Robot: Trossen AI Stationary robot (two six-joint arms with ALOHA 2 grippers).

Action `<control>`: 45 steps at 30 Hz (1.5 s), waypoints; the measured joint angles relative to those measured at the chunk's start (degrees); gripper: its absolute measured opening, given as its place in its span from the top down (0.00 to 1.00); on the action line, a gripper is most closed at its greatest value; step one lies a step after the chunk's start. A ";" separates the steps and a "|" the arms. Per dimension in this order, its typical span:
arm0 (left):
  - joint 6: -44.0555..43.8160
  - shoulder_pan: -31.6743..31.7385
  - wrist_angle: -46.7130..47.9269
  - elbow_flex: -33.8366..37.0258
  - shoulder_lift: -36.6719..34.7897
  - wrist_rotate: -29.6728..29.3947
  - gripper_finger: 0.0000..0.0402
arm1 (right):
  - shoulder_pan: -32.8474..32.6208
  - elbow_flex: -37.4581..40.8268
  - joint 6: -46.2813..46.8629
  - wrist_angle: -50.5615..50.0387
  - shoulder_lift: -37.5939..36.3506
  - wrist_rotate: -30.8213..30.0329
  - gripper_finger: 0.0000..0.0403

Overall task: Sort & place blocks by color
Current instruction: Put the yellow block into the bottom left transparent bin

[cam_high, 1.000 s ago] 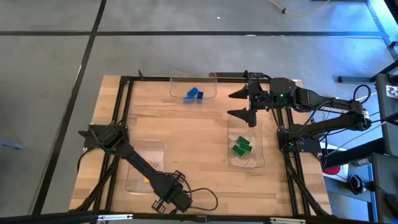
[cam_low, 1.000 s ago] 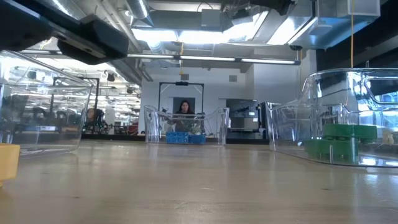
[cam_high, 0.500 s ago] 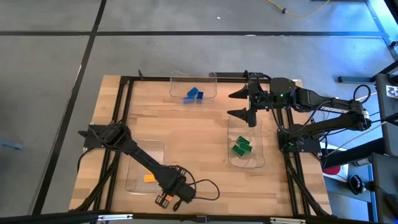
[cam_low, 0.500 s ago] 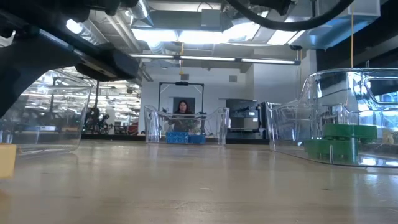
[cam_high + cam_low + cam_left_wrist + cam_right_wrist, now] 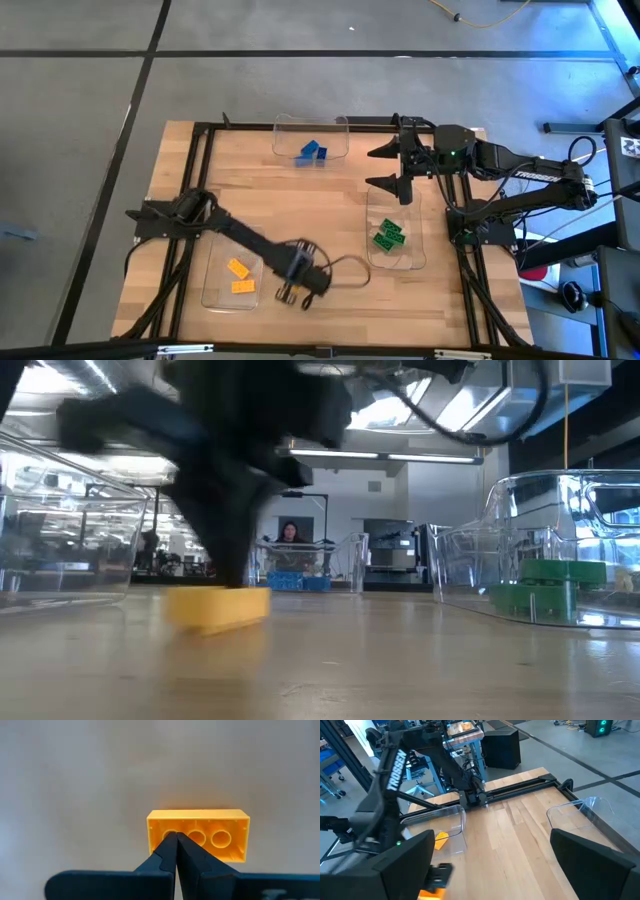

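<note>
An orange-yellow block [image 5: 220,822] lies hollow side up on the table, under my left gripper [image 5: 176,836], which is shut and points down at it. In the high view that gripper [image 5: 291,293] stands just right of the near-left clear tray [image 5: 212,295], which holds two orange blocks [image 5: 239,277]. The low view shows the block [image 5: 215,607] blurred, low at the tabletop. Blue blocks [image 5: 311,152] lie in the far tray and green blocks [image 5: 388,235] in the right tray. My right gripper [image 5: 384,167] hangs open, raised above the green tray's far end. My left gripper has its shut fingertips [image 5: 170,842] set on the block's open underside [image 5: 189,838], near one end. The fingers come from above, pointing down. Whether the tips reach down into the hollow, I cannot tell. The block stays level, its hollow side up.
Black frame rails [image 5: 190,200] run along the table's left, right and far sides. A dark cable loop [image 5: 345,268] trails from my left wrist. Bare wood [image 5: 310,215] lies between the three trays. A person [image 5: 292,532] sits far behind the table.
My left gripper, staying shut, has swung away from the near edge toward the table's middle and right, turning somewhat. The orange-yellow block has slid along with it, from the low view's left edge to near its middle. The two orange blocks in the tray are uncovered.
</note>
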State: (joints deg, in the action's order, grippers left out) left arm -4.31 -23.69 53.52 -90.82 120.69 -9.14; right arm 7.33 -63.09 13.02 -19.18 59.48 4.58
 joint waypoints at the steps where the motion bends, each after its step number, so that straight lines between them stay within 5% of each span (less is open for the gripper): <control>1: 0.46 1.20 -0.24 0.03 0.06 -1.18 1.00 | -0.01 0.00 0.00 0.00 0.00 0.00 0.01; 17: 6.40 19.45 3.30 0.03 -0.28 -5.24 1.00 | -0.02 0.00 0.17 0.00 0.00 -0.02 0.01; 25: 8.66 21.58 5.77 -2.09 -4.24 -5.32 1.00 | 0.00 0.00 0.20 0.04 0.04 -0.02 0.01; 33: 19.84 21.45 8.35 -2.10 -12.17 -5.38 0.99 | 0.00 0.00 0.45 0.85 0.04 -0.02 0.01; 41: 32.91 21.43 13.82 -1.98 -13.80 -2.91 0.75 | 0.00 0.00 1.36 3.17 0.04 0.02 0.01; 45: 39.69 21.28 9.06 0.15 -13.28 -1.72 0.61 | 0.00 0.00 3.81 8.68 -0.20 0.92 0.01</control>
State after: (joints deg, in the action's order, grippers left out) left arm 35.37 -2.42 62.58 -90.67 107.41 -10.86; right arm 7.33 -63.09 16.83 -10.50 59.28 5.50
